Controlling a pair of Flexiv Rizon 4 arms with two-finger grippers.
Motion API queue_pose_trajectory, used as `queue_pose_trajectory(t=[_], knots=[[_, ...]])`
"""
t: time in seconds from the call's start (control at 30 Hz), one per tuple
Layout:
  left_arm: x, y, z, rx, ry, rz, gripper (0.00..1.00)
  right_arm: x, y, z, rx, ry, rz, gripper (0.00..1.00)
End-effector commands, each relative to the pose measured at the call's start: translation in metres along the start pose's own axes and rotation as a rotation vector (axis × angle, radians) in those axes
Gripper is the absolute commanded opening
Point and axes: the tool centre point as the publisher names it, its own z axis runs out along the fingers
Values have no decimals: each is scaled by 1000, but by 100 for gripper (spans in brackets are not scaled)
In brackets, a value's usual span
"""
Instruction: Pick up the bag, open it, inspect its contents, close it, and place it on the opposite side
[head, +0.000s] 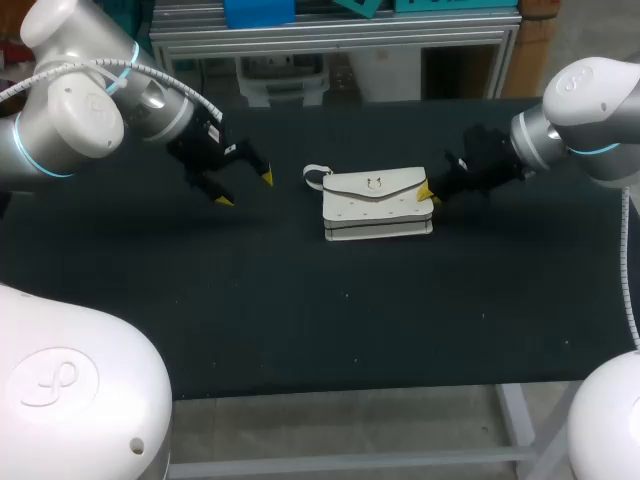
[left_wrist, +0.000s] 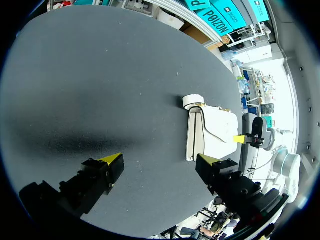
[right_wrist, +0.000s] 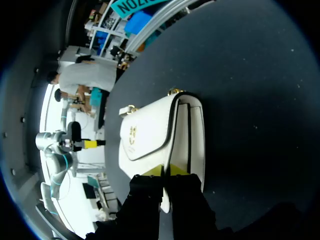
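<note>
Counter: a black counter (head: 300, 320) is carrying the bag near its middle.
Writing: a small gold emblem (head: 375, 184) is sitting on the bag's flap. It is too small to tell whether it is carrying any letters.
Bag, place: the bag (head: 375, 205) is lying on the counter between the two pincers, a little right of centre.
Bag, axis: its long axis is running left to right. The front face is turned upward, with the flap's fold along the far edge and the base along the near edge.
Bag, ends: a short white strap loop (head: 315, 177) is sticking out at the left end, and the right end is pointing at the right arm.
Bag, look: it is white and rectangular, with an envelope-style flap dipping to a shallow point. A thin black seam (right_wrist: 175, 125) is showing between the flap and the body in the right wrist view.
Right pincer: the right pincer (head: 428, 194) is sitting low at the bag's right end. It is gripping the bag there, with a thin white sliver showing between its closed yellow tips.
Left pincer: the left pincer (head: 246, 189) is hanging over bare counter left of the strap loop, apart from the bag. Its yellow tips are spread wide, holding nothing.
Arms: the left arm (head: 80, 110) is coming in from the far left corner and the right arm (head: 590, 110) from the far right.
</note>
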Motion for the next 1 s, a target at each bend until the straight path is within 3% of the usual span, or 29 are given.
queue_pose_trajectory(t=[0.03,0.3,0.53,0.73,0.9,1.0], knots=[[0,0,1,0,2,0,100,1,0,-1,1,-1,0,0],[0,-1,0,6,-18,15,100,-4,3,-3,-6,-15,-5,0],[-16,-15,-15,46,-91,53,100,-50,42,-54,-65,-154,-51,0],[-26,-25,-20,34,-112,84,100,-83,70,-92,-106,-258,-96,0],[-32,-31,-22,23,-143,101,100,-102,88,-109,-111,-294,-101,0],[-37,-36,-26,27,-174,111,100,-124,107,-123,-116,-330,-95,0]])
